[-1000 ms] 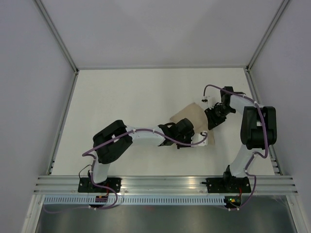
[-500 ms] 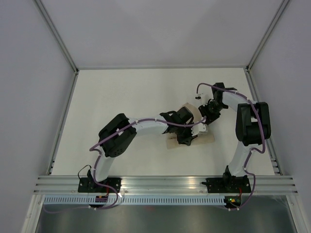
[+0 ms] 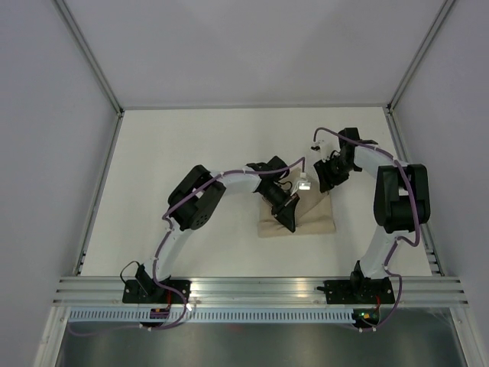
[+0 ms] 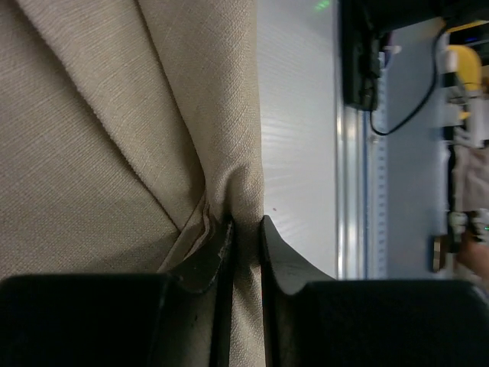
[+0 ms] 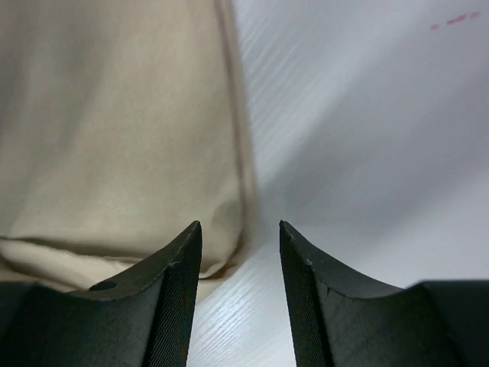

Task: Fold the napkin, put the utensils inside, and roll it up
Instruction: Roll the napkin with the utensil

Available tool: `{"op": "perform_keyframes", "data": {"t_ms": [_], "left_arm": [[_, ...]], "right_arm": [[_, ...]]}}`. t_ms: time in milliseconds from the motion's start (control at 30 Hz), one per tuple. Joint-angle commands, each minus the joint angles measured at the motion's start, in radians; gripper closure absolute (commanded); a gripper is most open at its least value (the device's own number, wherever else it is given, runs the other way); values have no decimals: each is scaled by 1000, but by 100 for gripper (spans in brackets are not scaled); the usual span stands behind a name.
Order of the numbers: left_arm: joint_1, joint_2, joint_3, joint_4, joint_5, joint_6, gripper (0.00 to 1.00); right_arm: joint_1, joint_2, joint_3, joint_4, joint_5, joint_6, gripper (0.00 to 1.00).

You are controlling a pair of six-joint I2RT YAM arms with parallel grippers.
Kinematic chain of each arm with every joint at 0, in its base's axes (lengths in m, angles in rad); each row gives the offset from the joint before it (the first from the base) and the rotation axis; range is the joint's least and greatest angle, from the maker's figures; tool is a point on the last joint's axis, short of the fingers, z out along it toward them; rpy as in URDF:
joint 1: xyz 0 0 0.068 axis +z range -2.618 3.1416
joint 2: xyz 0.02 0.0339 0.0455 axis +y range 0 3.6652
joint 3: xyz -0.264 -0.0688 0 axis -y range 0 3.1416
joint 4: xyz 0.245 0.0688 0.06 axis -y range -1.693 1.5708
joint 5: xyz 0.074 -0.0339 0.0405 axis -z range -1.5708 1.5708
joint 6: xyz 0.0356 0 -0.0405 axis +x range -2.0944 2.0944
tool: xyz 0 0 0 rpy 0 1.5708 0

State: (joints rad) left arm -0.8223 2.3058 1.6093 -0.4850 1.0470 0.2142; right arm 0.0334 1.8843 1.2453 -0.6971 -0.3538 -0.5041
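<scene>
Evidently folding stage: napkin (image 3: 316, 222) lay doubled on the table (image 3: 191, 153), centre-right. Left gripper (image 4: 246, 238) was pinched on a narrow fold of its edge. Right gripper (image 5: 240, 256) stood parted, empty, beside the cloth's corner. Next, judged: lay fold flat, release.

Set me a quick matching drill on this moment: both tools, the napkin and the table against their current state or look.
Things:
1. left tool
2. right tool
3. napkin
4. table

States:
A. white, under the cloth
B. open, gripping nothing
C. tan, lying in layers
D. shut on a fold of cloth

Pairs: 1-D, 2-B, 3-C, 4-A
</scene>
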Motion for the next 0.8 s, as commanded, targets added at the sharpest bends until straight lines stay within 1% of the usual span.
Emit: {"op": "perform_keyframes", "data": {"t_ms": [0,67,133,200,300,367,400,433,500,533,567,633,767], "left_arm": [[6,98,-22,-155,143,-76,98],[12,107,-17,-153,163,-91,98],[17,113,-14,-153,168,-119,98],[23,110,-11,-150,159,-150,98],[25,118,0,-147,142,-191,98],[26,130,12,-147,128,-203,98],[28,133,14,-147,122,-238,98],[28,136,17,-148,117,-246,98],[28,148,20,-144,107,-266,98],[28,155,23,-144,102,-272,98],[32,164,26,-144,96,-276,98],[34,176,35,-144,91,-289,98],[46,190,41,-142,85,-302,98]], "right_arm": [[-20,-96,-23,140,13,-11,48],[-27,-120,-27,151,-16,-27,48],[-68,-154,-32,142,-85,-56,48],[-75,-191,-47,128,-138,-106,49],[-69,-293,-96,87,-210,-190,49],[-43,-385,-147,35,-226,-255,50],[-33,-417,-171,28,-220,-273,49],[24,-482,-220,24,-200,-318,50],[74,-539,-269,-15,-189,-373,49],[121,-592,-320,-16,-177,-389,49],[143,-617,-345,4,-156,-393,49],[184,-660,-386,-19,-166,-434,50],[215,-712,-449,-67,-197,-520,50]]}}
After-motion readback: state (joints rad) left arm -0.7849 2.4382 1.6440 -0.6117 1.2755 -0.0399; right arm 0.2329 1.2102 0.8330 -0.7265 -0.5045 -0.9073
